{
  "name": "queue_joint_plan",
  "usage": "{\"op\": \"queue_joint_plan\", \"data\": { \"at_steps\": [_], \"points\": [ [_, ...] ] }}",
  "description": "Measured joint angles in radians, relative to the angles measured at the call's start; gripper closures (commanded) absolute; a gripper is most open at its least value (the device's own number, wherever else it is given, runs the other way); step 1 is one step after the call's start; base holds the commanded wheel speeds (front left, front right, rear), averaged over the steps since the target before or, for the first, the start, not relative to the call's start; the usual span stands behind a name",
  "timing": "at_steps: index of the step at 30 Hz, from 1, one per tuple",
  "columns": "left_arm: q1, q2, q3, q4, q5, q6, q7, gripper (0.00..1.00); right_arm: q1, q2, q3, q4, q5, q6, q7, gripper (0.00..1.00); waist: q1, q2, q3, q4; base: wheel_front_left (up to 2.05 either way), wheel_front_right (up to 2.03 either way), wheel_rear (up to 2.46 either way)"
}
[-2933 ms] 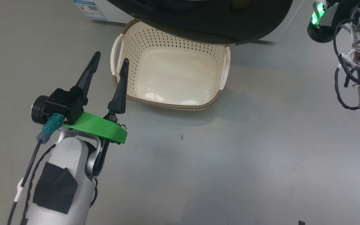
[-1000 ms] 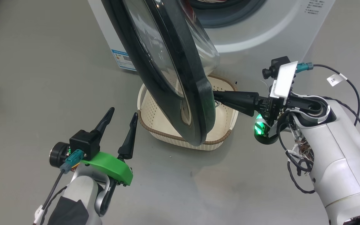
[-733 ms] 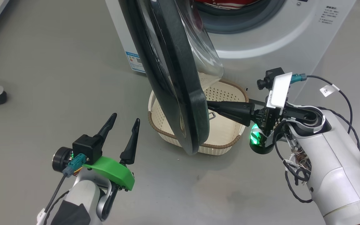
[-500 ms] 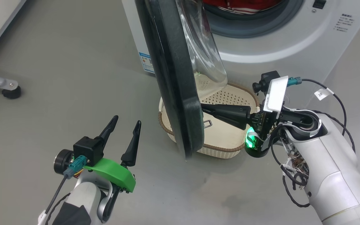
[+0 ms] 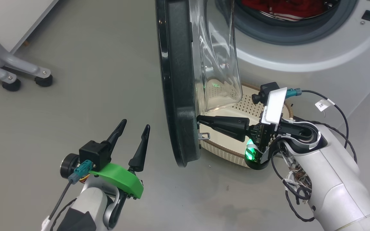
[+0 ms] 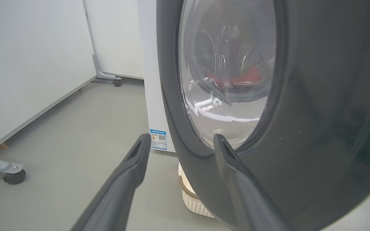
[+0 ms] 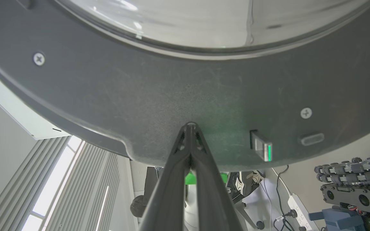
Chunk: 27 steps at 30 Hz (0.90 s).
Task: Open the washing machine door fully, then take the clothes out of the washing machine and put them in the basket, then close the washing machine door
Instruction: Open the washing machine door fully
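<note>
Washing machine door (image 5: pixel 180 96) is standing swung out from the washing machine (image 5: pixel 316 54), seen edge-on in the head view: wide round ring, glossy black on the outer face, matte and finely grained dark plastic on the inner face, with two cross-head screws showing in the right wrist view. Clear glass bowl (image 5: pixel 218 64) is bulging off the inner side, smooth and reflective. Right gripper (image 5: pixel 200 119) is lying about level with its two long dark fingers pressed flat together, gripping nothing, the tapered tip touching the door's inner ring just above a small metal latch loop (image 5: pixel 204 135). Left gripper (image 5: pixel 135 124) is hovering over the smooth grey floor (image 5: pixel 92 80) on the door's outer side, fingers spread wide apart, empty, clear of the door. Clothes (image 5: pixel 284 8) are sitting inside the drum, soft red fabric with a white striped patch, framed by a thick grey rubber gasket (image 5: pixel 268 30). The machine is showing as a white, hard-shelled box with a round porthole. Basket (image 5: pixel 249 102) is resting on the floor at the machine's foot, under the right gripper and partly behind the door: cream plastic, perforated walls, brown woven-look rim, nothing visible in the part showing. Grey metal legs on black castors (image 5: pixel 11 69) are standing well off to the left.
</note>
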Motion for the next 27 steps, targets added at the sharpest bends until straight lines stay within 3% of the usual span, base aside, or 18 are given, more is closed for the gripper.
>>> {"op": "queue_joint_plan", "data": {
  "at_steps": [17,25,26,27],
  "points": [
    [0.014,0.0,0.009,-0.021,-0.004,0.026,0.0,0.0,0.0,0.001,0.07,-0.025,0.034,0.0,-0.072,1.0,0.0,0.0,0.0,0.035,0.0,0.0,0.0],
    [0.016,0.0,0.011,-0.025,-0.006,0.029,0.0,0.0,0.044,0.006,-0.001,-0.046,0.048,0.0,-0.17,1.0,0.0,0.0,-0.005,0.032,0.0,0.0,0.0],
    [0.017,0.0,0.011,-0.025,-0.007,0.032,0.0,0.0,0.054,0.006,-0.015,-0.052,0.055,0.0,-0.183,0.76,0.0,0.0,-0.007,0.031,0.0,0.0,0.0],
    [0.02,0.0,0.011,-0.026,-0.007,0.034,0.0,0.0,0.064,0.006,-0.027,-0.056,0.058,0.0,-0.196,0.35,0.0,0.0,-0.008,0.03,0.0,0.0,0.0]
  ]
}}
